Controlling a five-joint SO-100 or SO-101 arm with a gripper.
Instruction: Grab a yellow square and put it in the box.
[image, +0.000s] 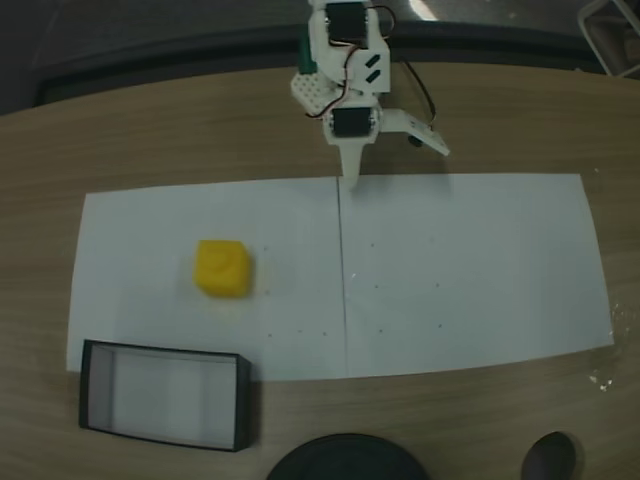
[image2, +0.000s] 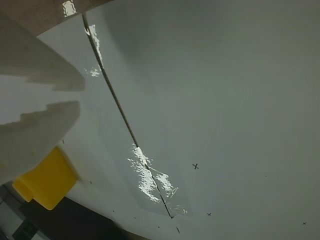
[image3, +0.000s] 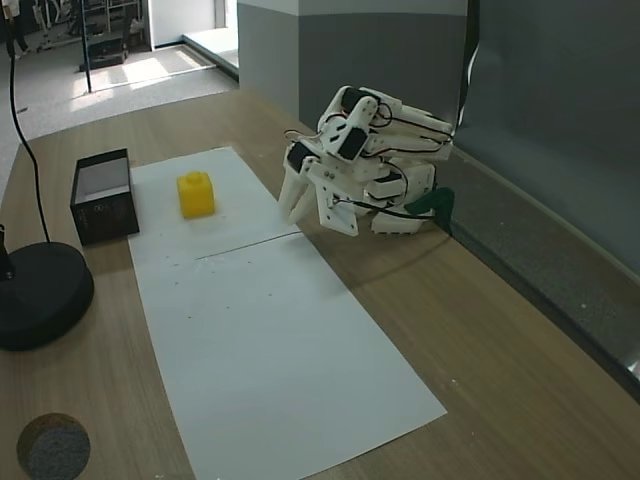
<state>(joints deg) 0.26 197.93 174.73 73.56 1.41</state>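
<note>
Wrist view catches tape glare on the paper seam (image2: 150, 180), fixed views don't; yellow square (image: 222, 267) lies on the paper beside the box (image: 164, 393) (outside it), well apart from the closed, empty gripper (image: 395, 165).

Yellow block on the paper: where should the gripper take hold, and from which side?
Across two opposite flat side faces of the yellow block, coming down from above. It sits upright and alone on the white paper, clear of the box, so the top is unobstructed.

Yellow square (image: 222, 267) sits upright on white paper — apparently apart from the empty box (image: 164, 395).
</note>
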